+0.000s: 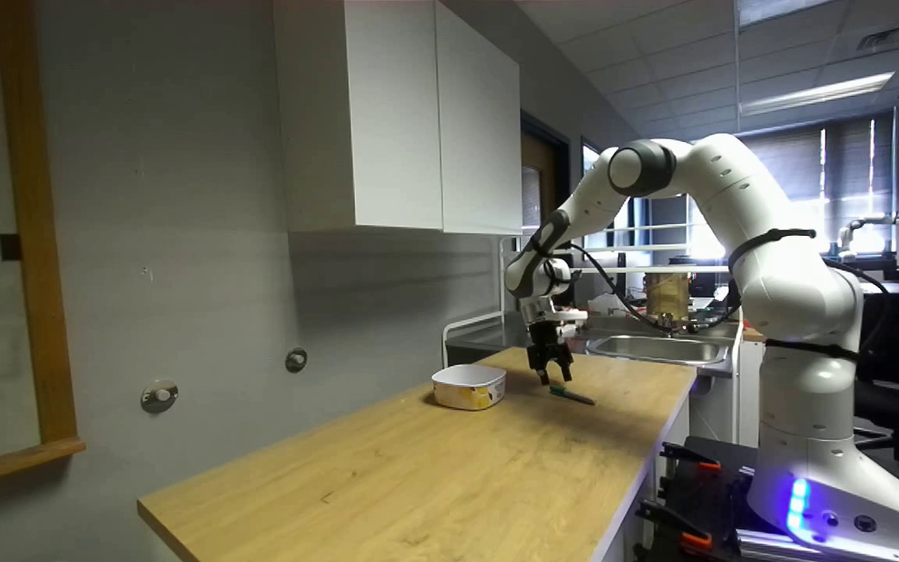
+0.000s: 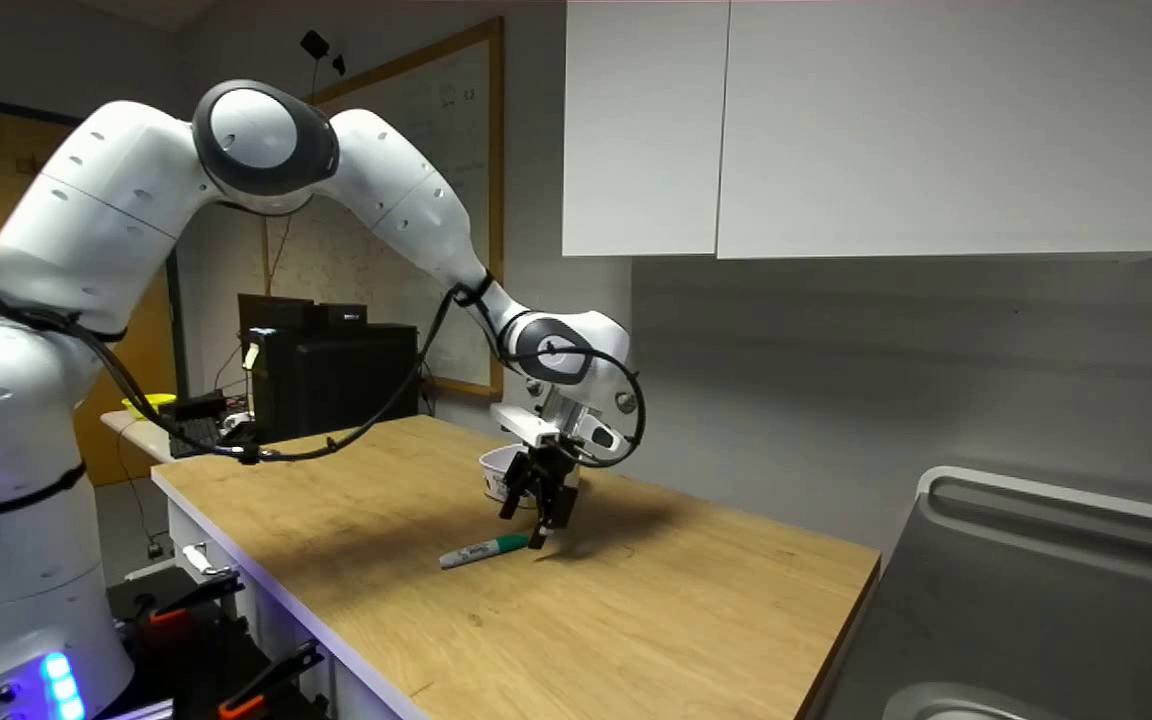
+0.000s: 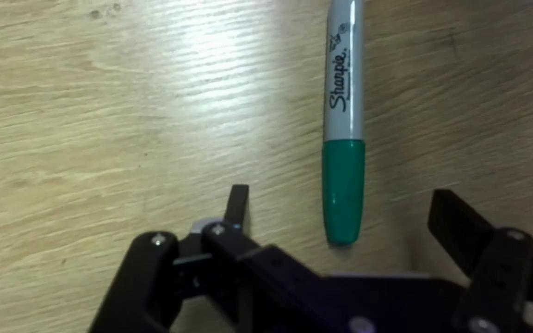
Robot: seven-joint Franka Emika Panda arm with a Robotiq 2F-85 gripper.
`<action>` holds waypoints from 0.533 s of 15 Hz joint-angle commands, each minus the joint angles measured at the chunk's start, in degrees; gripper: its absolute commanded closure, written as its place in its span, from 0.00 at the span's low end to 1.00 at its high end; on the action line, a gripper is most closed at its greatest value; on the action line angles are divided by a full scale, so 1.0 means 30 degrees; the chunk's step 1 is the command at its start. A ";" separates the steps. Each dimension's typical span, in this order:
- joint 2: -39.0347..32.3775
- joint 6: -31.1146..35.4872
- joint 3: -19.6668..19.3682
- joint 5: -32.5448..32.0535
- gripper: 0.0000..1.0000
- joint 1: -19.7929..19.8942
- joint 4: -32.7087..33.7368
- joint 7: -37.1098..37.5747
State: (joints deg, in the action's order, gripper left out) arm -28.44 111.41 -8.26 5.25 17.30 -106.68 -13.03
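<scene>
A marker with a grey barrel and green cap (image 3: pixel 343 189) lies flat on the wooden countertop (image 1: pixel 418 476). It also shows in both exterior views as a small marker (image 1: pixel 574 396), (image 2: pixel 484 552). Above its cap end hangs my gripper (image 1: pixel 556 379), pointing down with its jaws wide apart and nothing held. From the wrist, the cap sits between the two black fingers (image 3: pixel 456 226) without touching either. A white container with a yellow print (image 1: pixel 468 396) stands beside the gripper, toward the wall; in an exterior view the gripper partly hides this container (image 2: pixel 496 474).
A white wall cabinet (image 1: pixel 395 117) overhangs the wall side of the counter. Past one counter end are a metal sink (image 1: pixel 656 350) and a white rail (image 1: pixel 471 320). Black computer equipment (image 2: pixel 336 375) stands beyond the opposite end. Clamps (image 2: pixel 271 680) sit by the robot base.
</scene>
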 commanded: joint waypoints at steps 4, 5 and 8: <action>0.0502 0.1150 0.0084 0.1009 0.00 0.0586 -0.2269 -0.0756; 0.0672 0.1184 0.0067 0.1044 0.00 0.0616 -0.2549 -0.0784; 0.1284 0.1487 -0.0026 0.0912 0.25 0.0537 -0.3234 -0.0837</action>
State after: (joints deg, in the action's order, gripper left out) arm -27.46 114.29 -8.34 7.31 18.77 -112.67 -14.08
